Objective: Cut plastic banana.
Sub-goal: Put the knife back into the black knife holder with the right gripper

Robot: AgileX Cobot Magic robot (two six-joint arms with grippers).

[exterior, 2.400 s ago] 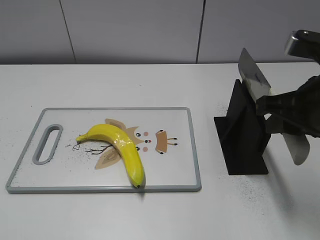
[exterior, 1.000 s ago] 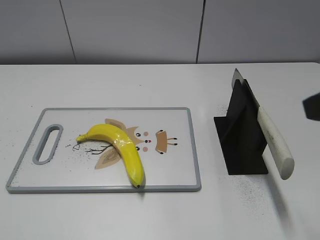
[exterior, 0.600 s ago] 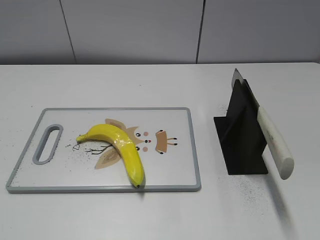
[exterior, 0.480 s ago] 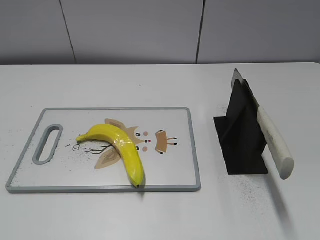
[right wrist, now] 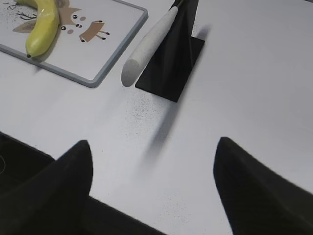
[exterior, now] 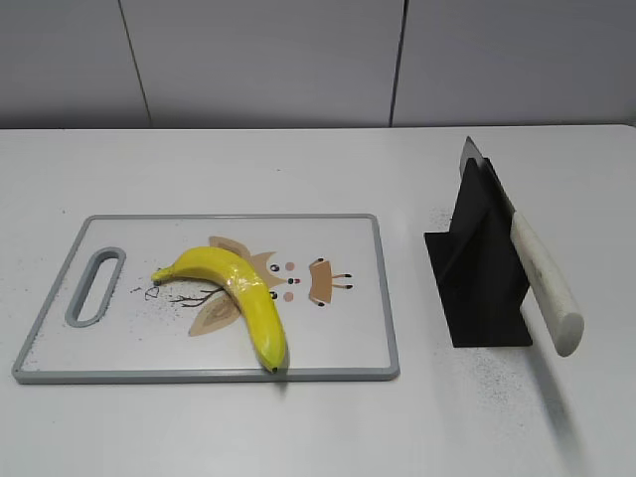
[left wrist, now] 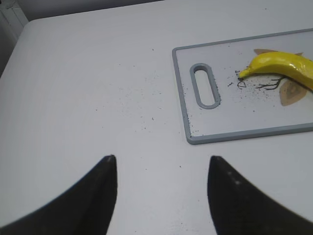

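The plastic banana [exterior: 238, 293] lies whole on the white cutting board [exterior: 338, 338], stem to the left; it also shows in the left wrist view [left wrist: 283, 66] and the right wrist view [right wrist: 43, 22]. A knife with a white handle [exterior: 544, 283] rests in a black stand [exterior: 482, 273], also seen in the right wrist view [right wrist: 149, 44]. My left gripper [left wrist: 161, 161] is open and empty over bare table left of the board. My right gripper [right wrist: 154, 144] is open and empty above the table's front edge, right of the stand. Neither gripper shows in the exterior view.
The board [left wrist: 234, 117] has a grey rim and a slot handle [left wrist: 205, 85] at its left end, with a cartoon print in the middle. Dark specks lie scattered on the white table [exterior: 298, 169]. A grey wall stands behind.
The right arm, which was at the knife in the stand, has withdrawn out of the exterior view to the right. The knife stays in the stand. The banana has not moved.
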